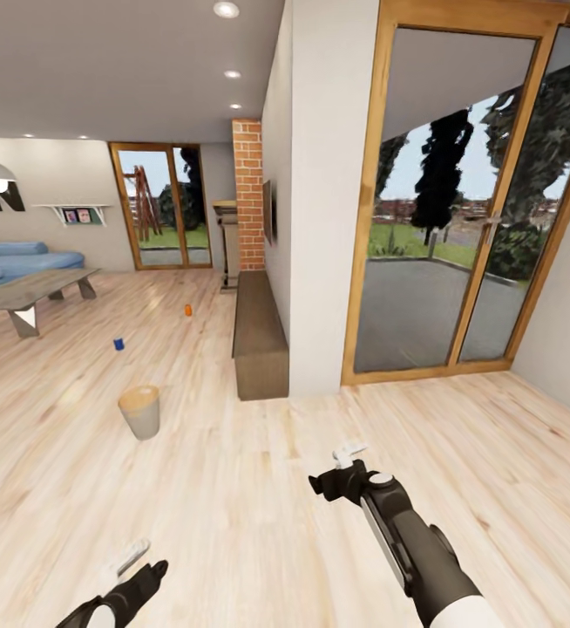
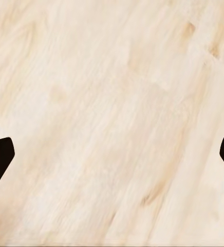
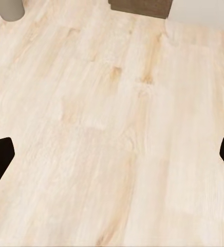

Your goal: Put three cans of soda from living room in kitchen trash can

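Both sets of jaws stand wide apart and empty, left gripper (image 1: 132, 556) and right gripper (image 1: 348, 453) hanging over pale wood floor (image 2: 112, 103). Farther off, left of centre, stands the grey tapered trash pail (image 1: 139, 411). Beyond it lie a dark blue can (image 1: 118, 344), then an orange can (image 1: 187, 310), near the grey low table (image 1: 23, 295).

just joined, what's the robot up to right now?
Nothing is held yet. Both hands, left hand and right hand, are open and empty above the wood floor. Ahead on the floor stand the trash pail, a blue can and an orange can, near the grey low table and blue sofa.
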Controlling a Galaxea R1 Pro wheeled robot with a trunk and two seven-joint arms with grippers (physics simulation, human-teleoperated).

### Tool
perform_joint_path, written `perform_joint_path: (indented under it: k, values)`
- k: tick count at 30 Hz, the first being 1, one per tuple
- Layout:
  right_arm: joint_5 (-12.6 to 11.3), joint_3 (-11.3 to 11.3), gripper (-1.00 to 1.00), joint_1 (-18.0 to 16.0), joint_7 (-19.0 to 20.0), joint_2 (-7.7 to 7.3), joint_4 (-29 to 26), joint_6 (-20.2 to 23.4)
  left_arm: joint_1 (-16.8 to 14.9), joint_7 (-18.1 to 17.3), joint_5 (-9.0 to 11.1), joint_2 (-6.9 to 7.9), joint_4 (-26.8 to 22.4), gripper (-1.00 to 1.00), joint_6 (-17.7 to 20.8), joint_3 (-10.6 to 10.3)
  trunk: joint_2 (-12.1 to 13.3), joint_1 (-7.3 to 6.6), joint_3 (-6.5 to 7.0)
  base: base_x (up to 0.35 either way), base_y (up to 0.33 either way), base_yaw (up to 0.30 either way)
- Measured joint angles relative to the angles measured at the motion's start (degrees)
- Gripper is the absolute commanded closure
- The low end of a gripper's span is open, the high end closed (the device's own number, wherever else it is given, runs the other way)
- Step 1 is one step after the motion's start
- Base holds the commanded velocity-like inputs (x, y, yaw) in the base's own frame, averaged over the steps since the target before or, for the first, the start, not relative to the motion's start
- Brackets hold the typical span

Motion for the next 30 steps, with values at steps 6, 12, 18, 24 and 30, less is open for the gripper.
perform_joint_path:
  k: [6, 12, 18, 24, 30]
  values:
    - [0.1, 0.2, -1.00, 1.6, 0.0, 0.06, -4.5, 4.2, -0.2, -0.9, 0.1, 0.16, 0.6, -1.00, 0.5, 0.1, 0.0, 0.00, -0.01, 0.347, 0.032, 0.168]
    - [0.1, 1.1, -1.00, 4.7, 0.0, -0.10, -8.4, 4.9, -0.2, -1.0, 0.1, 0.17, 0.0, -1.00, 2.1, 0.5, 0.0, 0.00, -0.28, 0.335, 0.119, 0.237]
    - [0.2, 1.3, -1.00, 4.6, -0.9, 0.33, -5.6, 7.3, 0.1, -0.6, 0.0, -0.19, -2.8, -1.00, 2.8, 0.8, 0.0, 0.00, -0.59, 0.284, 0.175, 0.256]
    - [0.0, 1.5, -1.00, -0.5, -6.0, 0.46, 3.6, 8.2, 0.1, -0.4, 0.0, -0.25, -2.9, -1.00, 2.8, 1.0, 0.0, 0.00, -0.88, 0.124, 0.061, 0.235]
    - [-0.1, 1.6, -1.00, -0.9, -6.1, 0.06, 4.4, 5.1, 0.1, 0.1, -0.1, 0.03, -1.3, -1.00, 2.6, 1.1, 0.0, 0.00, -0.98, 0.289, 0.108, 0.053]
